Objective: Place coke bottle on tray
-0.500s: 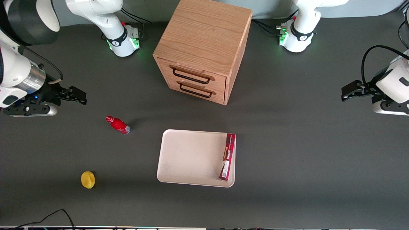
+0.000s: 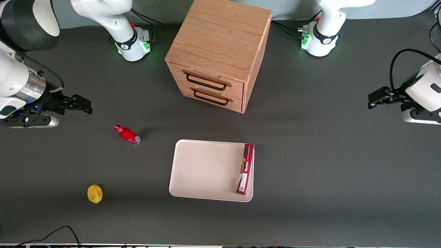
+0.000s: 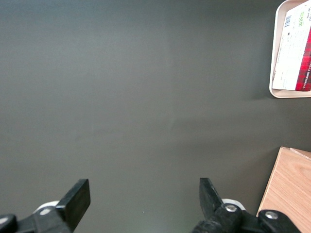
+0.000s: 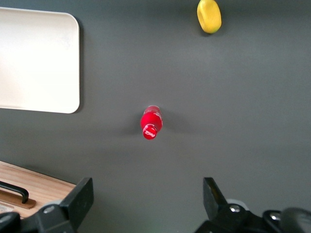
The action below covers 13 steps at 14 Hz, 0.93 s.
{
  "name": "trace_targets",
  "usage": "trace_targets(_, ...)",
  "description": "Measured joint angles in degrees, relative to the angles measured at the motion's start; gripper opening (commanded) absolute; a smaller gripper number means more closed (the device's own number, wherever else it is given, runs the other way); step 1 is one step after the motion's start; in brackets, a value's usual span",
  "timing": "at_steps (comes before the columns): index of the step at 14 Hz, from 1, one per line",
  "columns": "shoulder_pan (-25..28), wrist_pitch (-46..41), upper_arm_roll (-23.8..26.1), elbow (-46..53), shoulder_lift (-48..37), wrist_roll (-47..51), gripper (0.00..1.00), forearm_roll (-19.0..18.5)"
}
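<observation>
The tool [image 2: 84, 105] hangs above the worktop [image 2: 310, 155] at the working arm's end, fingers [image 4: 80, 196] spread wide with nothing between them. The bottle [image 2: 126, 134] stands upright on bare worktop, apart from the tool and nearer the front camera than it. From the bottle, open worktop runs to the tray [image 2: 203, 168] edge. A red box [image 2: 245, 169] lies along the tray's rim farthest from the bottle. A lemon [image 2: 94, 193] sits well apart from the bottle, nearer the camera. The drawer cabinet [image 2: 217, 55] stands farther from the camera than the bottle.

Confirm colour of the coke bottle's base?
Silvery, unlike the red body of the coke bottle; clearest in the front view. The gripper is open, away from it.
</observation>
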Motion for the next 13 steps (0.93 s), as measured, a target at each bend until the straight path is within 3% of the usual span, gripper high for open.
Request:
trace_targets(2,0.0,0.8,0.0,-2.0,0.9,0.0,1.00,0.1)
trace_targets(11,-0.3,27.0,0.2,-22.6,2.9,-0.2,1.00,0.3)
trace_targets(13,-0.3,32.1,0.3,-26.3,2.9,-0.2,0.95,0.3)
